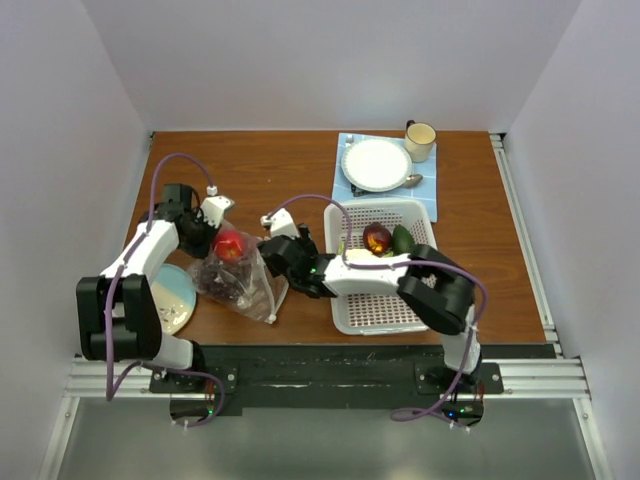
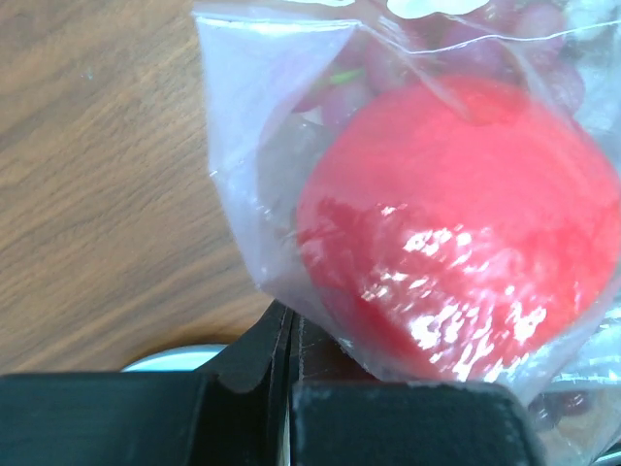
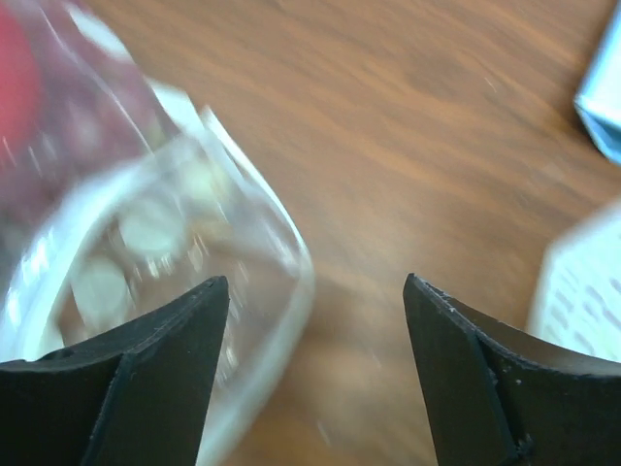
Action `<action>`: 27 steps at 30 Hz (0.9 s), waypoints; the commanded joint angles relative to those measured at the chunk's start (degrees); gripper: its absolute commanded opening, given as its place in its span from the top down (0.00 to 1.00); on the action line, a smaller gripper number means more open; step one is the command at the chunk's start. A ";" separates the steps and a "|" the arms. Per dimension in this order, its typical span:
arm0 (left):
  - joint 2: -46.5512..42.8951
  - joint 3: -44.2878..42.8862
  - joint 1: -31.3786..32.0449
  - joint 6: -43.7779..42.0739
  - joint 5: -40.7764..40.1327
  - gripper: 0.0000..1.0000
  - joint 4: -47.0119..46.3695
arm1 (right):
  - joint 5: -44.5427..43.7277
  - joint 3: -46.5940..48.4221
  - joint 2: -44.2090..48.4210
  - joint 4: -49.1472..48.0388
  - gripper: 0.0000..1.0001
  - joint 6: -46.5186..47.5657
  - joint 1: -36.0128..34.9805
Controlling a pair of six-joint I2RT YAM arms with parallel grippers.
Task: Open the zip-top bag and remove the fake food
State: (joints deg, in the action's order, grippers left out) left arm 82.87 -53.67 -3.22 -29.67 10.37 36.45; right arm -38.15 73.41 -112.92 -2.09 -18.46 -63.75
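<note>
The zip-top bag point(image 1: 243, 285) lies on the table left of centre, with the red ball-like fruit point(image 1: 230, 245) and dark purple pieces point(image 1: 222, 278) inside. My left gripper point(image 1: 207, 235) is shut at the bag's far left corner. In the left wrist view its jaws point(image 2: 288, 320) are closed, and the plastic point(image 2: 252, 146) runs down into them, the red fruit point(image 2: 456, 223) just beyond. My right gripper point(image 1: 272, 255) is open at the bag's right edge. In the right wrist view point(image 3: 315, 291) the bag's rim point(image 3: 291, 243) lies between the fingers, near the left one, blurred.
A white perforated basket point(image 1: 385, 300) stands right of the bag and holds a dark red fruit point(image 1: 377, 238) and a green piece point(image 1: 402, 240). A white plate point(image 1: 377, 163), a cup point(image 1: 420, 140) and a spoon point(image 1: 412, 181) sit at the back. A pale blue plate point(image 1: 178, 295) lies at the near left.
</note>
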 commanded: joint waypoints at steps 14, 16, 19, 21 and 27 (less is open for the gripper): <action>4.75 1.63 0.06 0.75 -0.88 1.00 -1.11 | 11.43 -1.51 -0.45 -3.70 0.36 -8.96 -3.14; 5.80 1.73 0.23 1.02 -0.79 1.00 -1.38 | 14.05 -0.73 -1.51 -6.16 0.36 -8.18 -3.23; 7.04 2.16 1.20 1.63 -1.40 1.00 -2.34 | 18.44 -0.37 -2.21 -11.59 0.34 -7.21 -3.23; 7.91 2.60 2.08 2.07 -2.28 1.00 -3.48 | 21.61 -1.07 -2.21 -15.12 0.32 -6.94 -3.14; 11.17 2.78 5.77 4.09 -3.60 1.00 -4.89 | 29.71 2.42 -4.93 -23.58 0.25 -7.21 -3.23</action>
State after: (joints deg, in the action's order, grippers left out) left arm 91.64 -51.72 -0.30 -27.64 7.90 32.25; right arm -15.18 70.61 -116.03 -16.60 -25.76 -66.81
